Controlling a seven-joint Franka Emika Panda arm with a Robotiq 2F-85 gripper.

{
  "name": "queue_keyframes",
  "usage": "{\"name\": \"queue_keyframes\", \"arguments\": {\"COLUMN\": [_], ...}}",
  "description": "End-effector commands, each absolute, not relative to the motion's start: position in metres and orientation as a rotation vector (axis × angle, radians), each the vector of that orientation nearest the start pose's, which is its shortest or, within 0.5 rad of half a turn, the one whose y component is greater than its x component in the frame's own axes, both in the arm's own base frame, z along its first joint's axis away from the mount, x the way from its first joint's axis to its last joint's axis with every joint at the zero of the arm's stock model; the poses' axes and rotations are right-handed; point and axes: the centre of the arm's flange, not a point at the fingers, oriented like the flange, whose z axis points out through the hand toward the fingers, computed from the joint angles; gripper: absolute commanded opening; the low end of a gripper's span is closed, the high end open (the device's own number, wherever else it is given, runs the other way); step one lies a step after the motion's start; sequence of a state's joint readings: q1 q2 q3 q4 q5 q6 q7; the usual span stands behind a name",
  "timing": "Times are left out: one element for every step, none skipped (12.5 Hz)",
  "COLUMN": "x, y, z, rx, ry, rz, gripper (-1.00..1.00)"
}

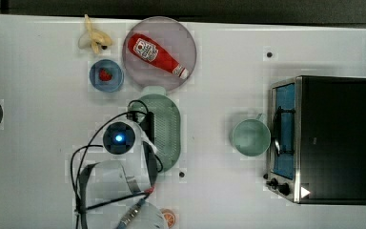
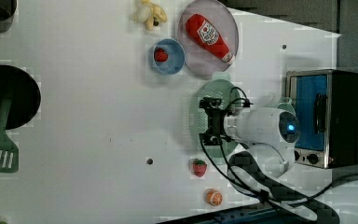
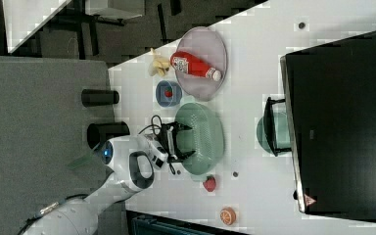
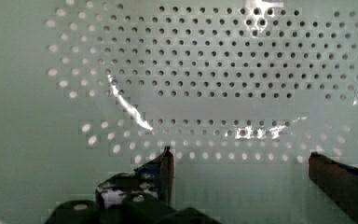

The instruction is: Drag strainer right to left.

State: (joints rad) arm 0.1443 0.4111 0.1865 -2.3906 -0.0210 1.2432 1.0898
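Mint-green perforated plastic is what the wrist view looks into: the strainer (image 4: 205,79) lies close under the camera, with the gripper (image 4: 240,163) spread wide, its two dark fingers (image 4: 165,170) far apart and hanging over the holed bowl, holding nothing.

From the top view, the strainer (image 1: 167,129) lies lengthwise near the middle of the white table (image 1: 228,62), one tab handle touching or just overlapping the rim of the grey-pink plate (image 1: 190,52) that carries a ketchup bottle (image 1: 155,55). The gripper (image 1: 147,129) stands over the strainer's edge on the top view's left.

On the top view's right, a wide bare strip of table separates the strainer from the mint-green cup (image 1: 251,137), which sits just beside the toaster oven (image 1: 333,138). On the top view's left, the blue bowl with a strawberry (image 1: 106,75) and the banana (image 1: 94,37) are near the plate, and the table below them is taken up by the gripper and arm. In the left view, a loose strawberry (image 2: 199,167) and an orange slice (image 2: 214,198) lie near the strainer's (image 2: 193,116) lower end.
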Motion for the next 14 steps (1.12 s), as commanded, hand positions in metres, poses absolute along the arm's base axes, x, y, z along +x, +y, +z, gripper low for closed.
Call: {"name": "queue_keyframes", "arguments": {"x": [0.464, 0.465, 0.467, 0.468, 0.469, 0.470, 0.471, 0.474, 0.475, 0.475, 0.477, 0.477, 0.478, 0.478], "y": [0.216, 0.224, 0.232, 0.239, 0.248, 0.256, 0.265, 0.275, 0.284, 0.294, 0.305, 0.315, 0.326, 0.336], "z": [0.155, 0.155, 0.155, 0.155, 0.155, 0.155, 0.155, 0.156, 0.155, 0.154, 0.154, 0.152, 0.152, 0.151], "rx": [-2.216, -2.225, -2.220, -2.212, -2.207, -2.206, -2.203, -2.188, -2.168, -2.157, -2.145, -2.130, -2.117, -2.111], "ry": [2.162, 2.157, 2.165, 2.180, 2.186, 2.197, 2.205, 2.210, 2.233, 2.245, 2.246, 2.261, 2.269, 2.267], "rz": [0.101, 0.106, 0.111, 0.117, 0.120, 0.127, 0.132, 0.131, 0.136, 0.140, 0.141, 0.145, 0.148, 0.151], "gripper": [1.00, 1.00, 1.00, 1.00, 1.00, 1.00, 1.00, 1.00, 1.00, 1.00, 1.00, 1.00, 1.00, 1.00]}}
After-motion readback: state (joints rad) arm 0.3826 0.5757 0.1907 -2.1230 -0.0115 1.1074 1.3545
